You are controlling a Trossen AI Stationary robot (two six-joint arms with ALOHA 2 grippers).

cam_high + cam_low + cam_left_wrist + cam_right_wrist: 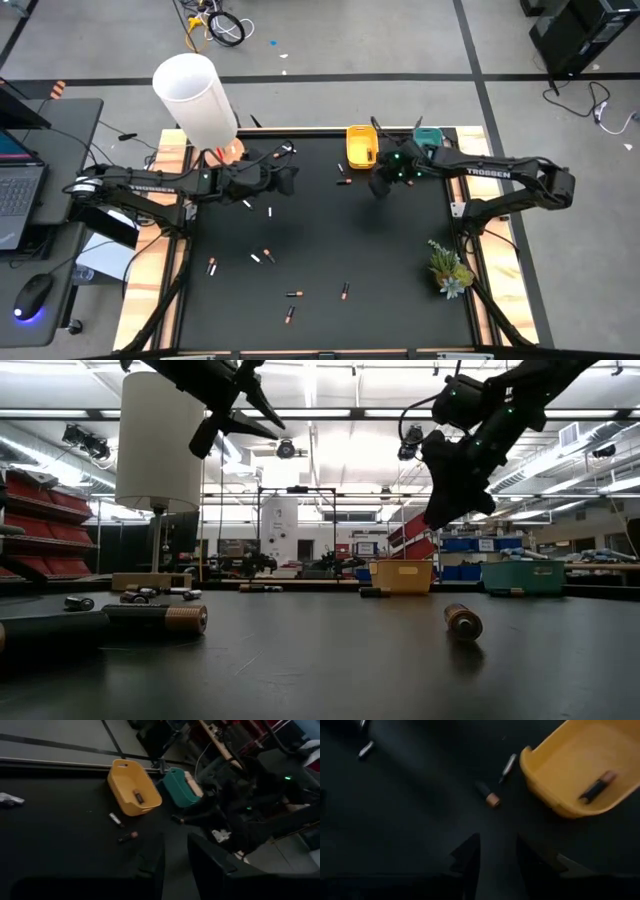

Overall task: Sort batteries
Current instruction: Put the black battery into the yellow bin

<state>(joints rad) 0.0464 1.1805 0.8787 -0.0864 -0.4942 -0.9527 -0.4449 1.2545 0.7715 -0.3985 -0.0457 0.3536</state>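
Several batteries lie scattered on the black table (400,270), among them a pair (262,256) and one (345,291) toward the near side. Two more lie beside the yellow tray (361,146): a dark copper-ended battery (487,793) and a silver battery (508,765). One battery (597,787) lies inside the yellow tray. The teal tray (428,137) stands to the right of the yellow one. My left gripper (290,182) hangs open above the table's far left part, with nothing between its fingers (155,865). My right gripper (380,188) is open and slants down just in front of the yellow tray, clear of the table.
A white cylindrical lamp shade (195,100) stands at the far left corner, close behind my left arm. A small plant (448,268) sits at the table's right edge. A laptop and a mouse lie on a side desk to the left.
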